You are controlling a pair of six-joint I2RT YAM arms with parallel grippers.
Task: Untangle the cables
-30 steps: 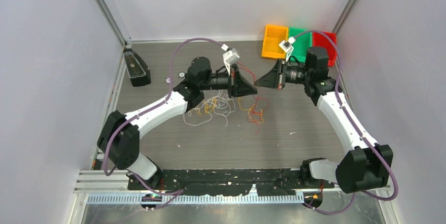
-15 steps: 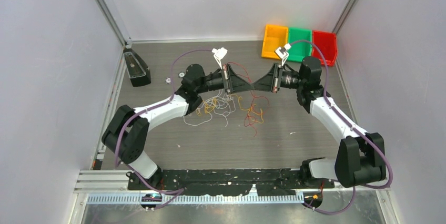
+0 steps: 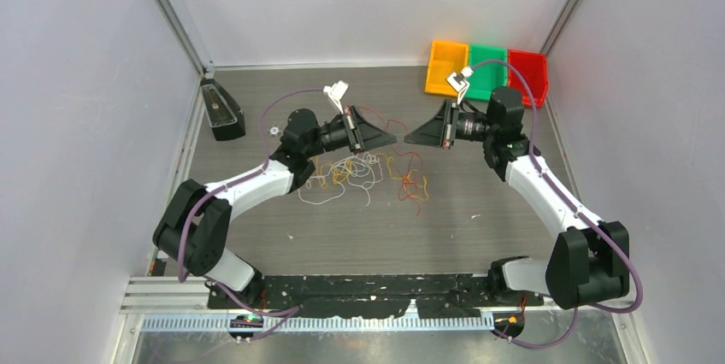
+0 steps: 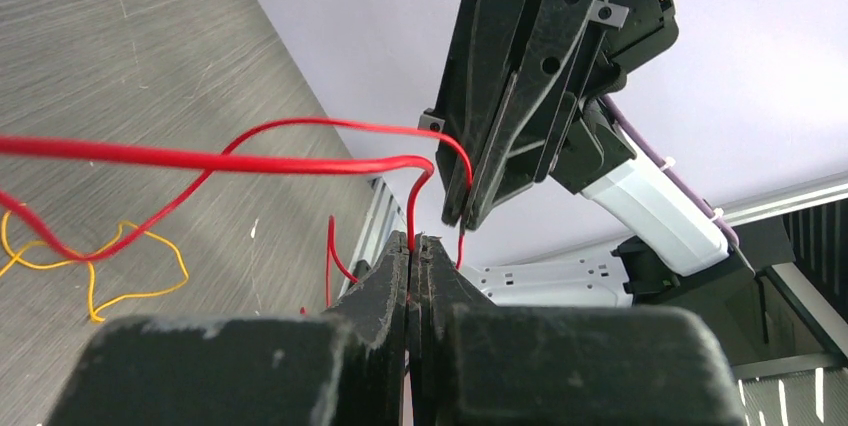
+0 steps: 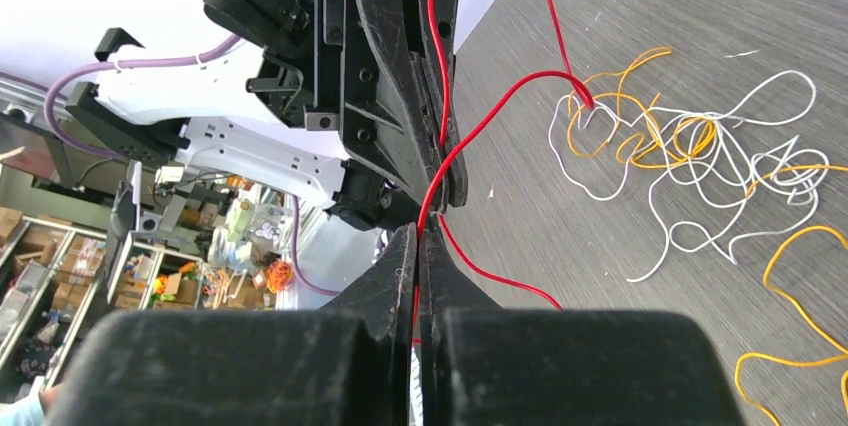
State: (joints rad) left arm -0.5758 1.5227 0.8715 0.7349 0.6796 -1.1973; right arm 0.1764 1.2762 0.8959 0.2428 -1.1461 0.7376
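Red cable (image 4: 300,161) was pinched from both sides.
The left gripper (image 3: 391,137) and right gripper (image 3: 409,137) each clamped it, tips nearly meeting above the cables (image 3: 357,172) heaped mid-table toward the far edge. A slow, level parting looked likeliest to free it without dragging the rest.

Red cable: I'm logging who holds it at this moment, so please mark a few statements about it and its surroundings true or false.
1. The left gripper is shut on the red cable. True.
2. The right gripper is open and holds nothing. False: it is shut on the red cable too.
3. White cables and yellow-orange cables lie looped together on the table. True.
4. The three bins stand at the table's near left corner. False: they stand at its far right corner.
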